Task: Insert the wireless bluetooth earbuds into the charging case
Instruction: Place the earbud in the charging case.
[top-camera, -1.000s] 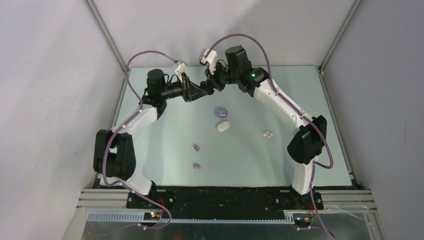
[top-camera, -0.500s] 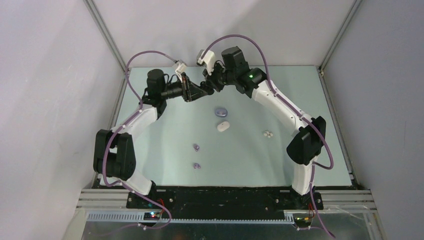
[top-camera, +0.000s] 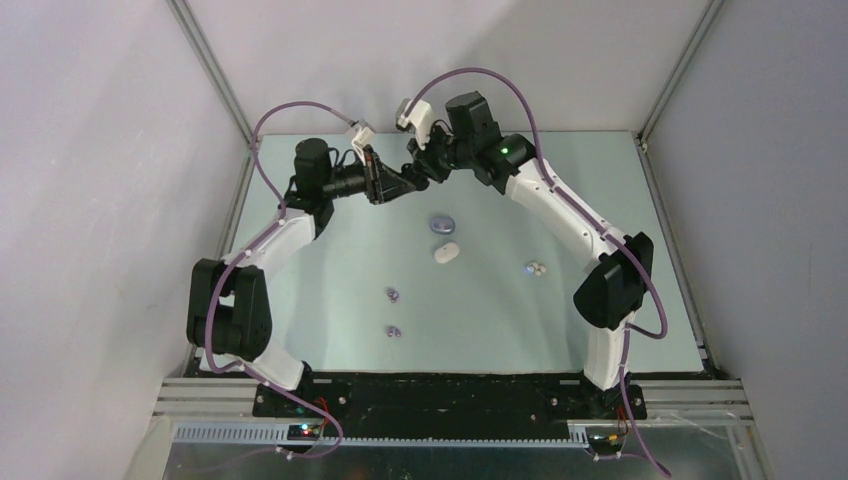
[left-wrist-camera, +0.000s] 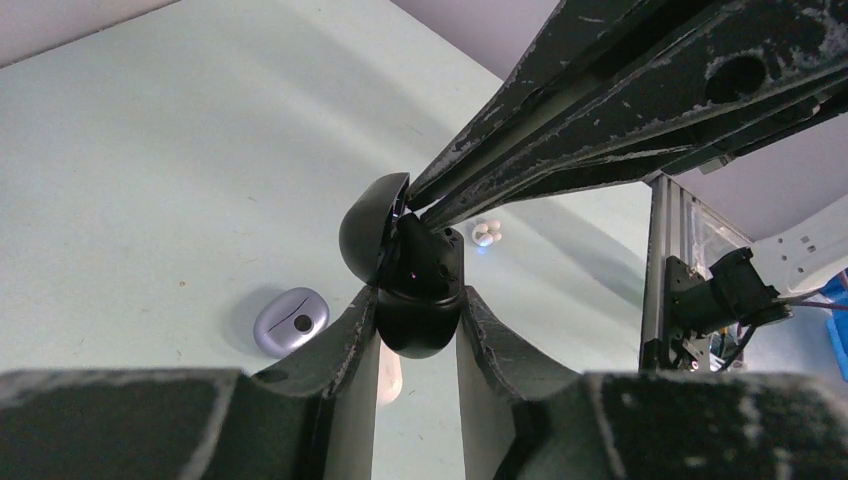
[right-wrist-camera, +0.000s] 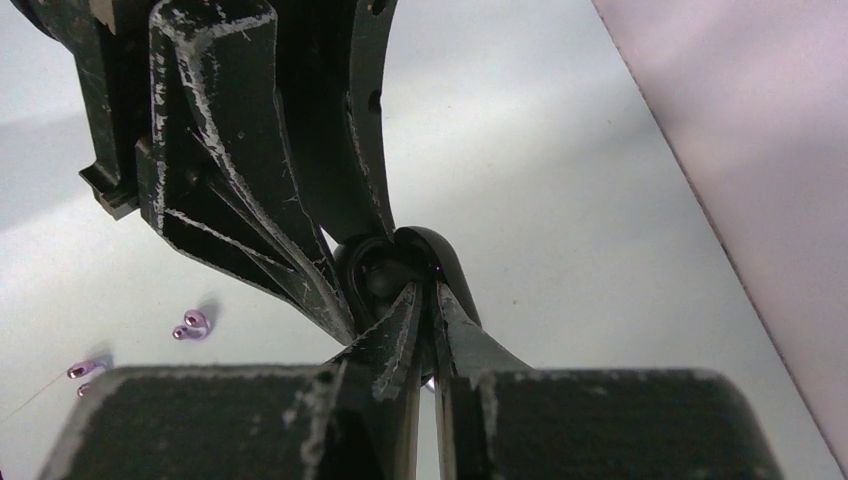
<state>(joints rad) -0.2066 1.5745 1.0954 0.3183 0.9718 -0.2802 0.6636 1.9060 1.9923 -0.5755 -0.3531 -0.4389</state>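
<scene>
One black case (left-wrist-camera: 415, 275) clamped in left gripper (left-wrist-camera: 418, 312), lid open

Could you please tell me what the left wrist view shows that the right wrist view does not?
Only the left wrist view: a lavender oval case and a pair of white earbuds, both lying on the pale green table. Only the right wrist view: small lavender earbuds lying on the table. Both: the open black charging case, clamped in the left pincer, with the right pincer reaching its tips into it.
</scene>
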